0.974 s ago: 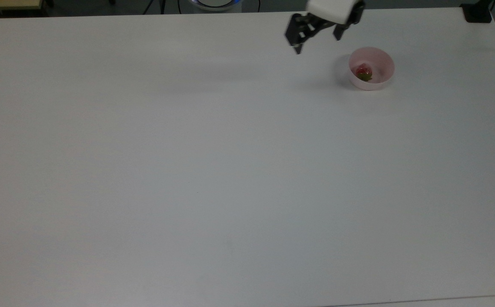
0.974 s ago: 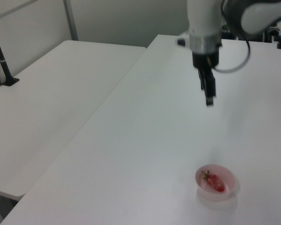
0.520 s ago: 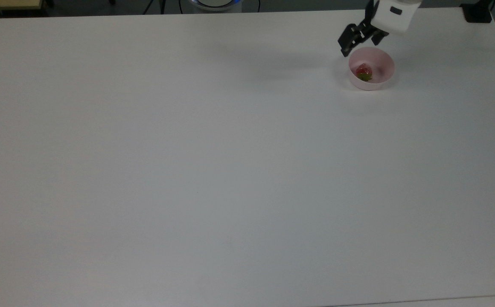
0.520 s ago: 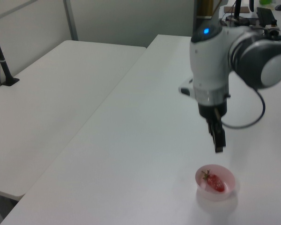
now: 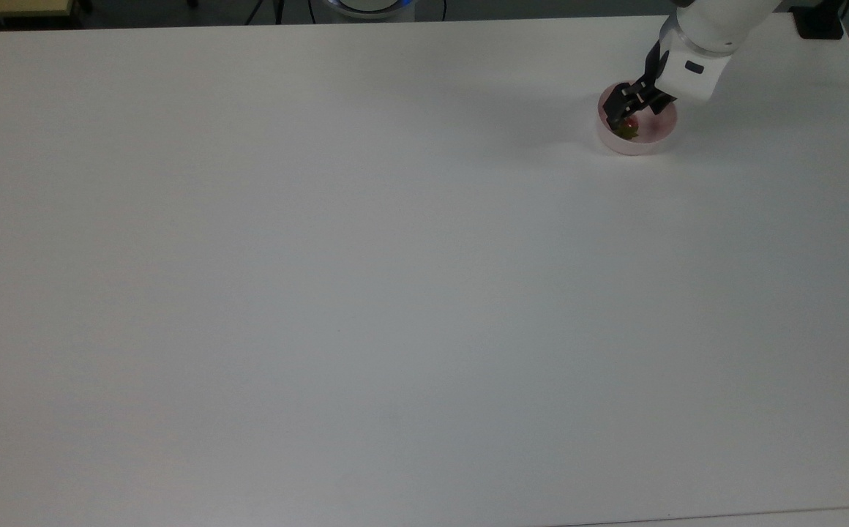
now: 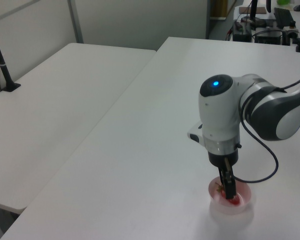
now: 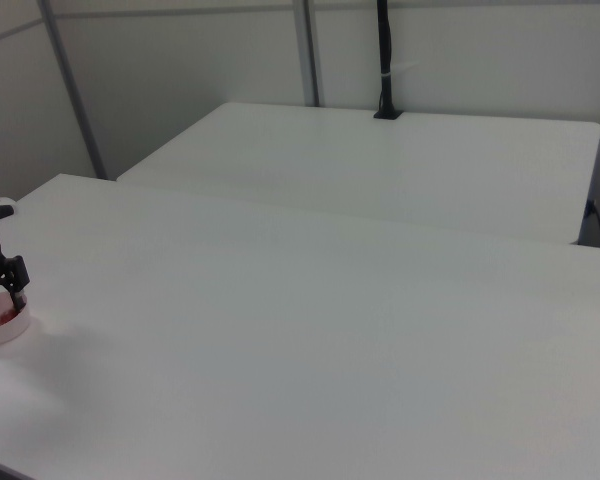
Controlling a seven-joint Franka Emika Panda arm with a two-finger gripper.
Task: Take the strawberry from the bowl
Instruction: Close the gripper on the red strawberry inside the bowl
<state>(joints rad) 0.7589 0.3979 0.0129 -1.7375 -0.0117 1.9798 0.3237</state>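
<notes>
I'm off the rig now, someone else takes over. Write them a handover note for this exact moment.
Gripper: just over the bowl, still coming down, fingers on either side of the strawberry; jaws look open, no grasp visible yet.
Bowl: on the white table, near the top view's upper right corner; in the left view it sits at the bottom, right of centre.
Strawberry: lying in the bowl, partly hidden by the fingers.
Done: approach over the bowl.
Left: finish the descent, close on the strawberry, lift it clear of the bowl. Watch that the bowl does not come up with it.
</notes>
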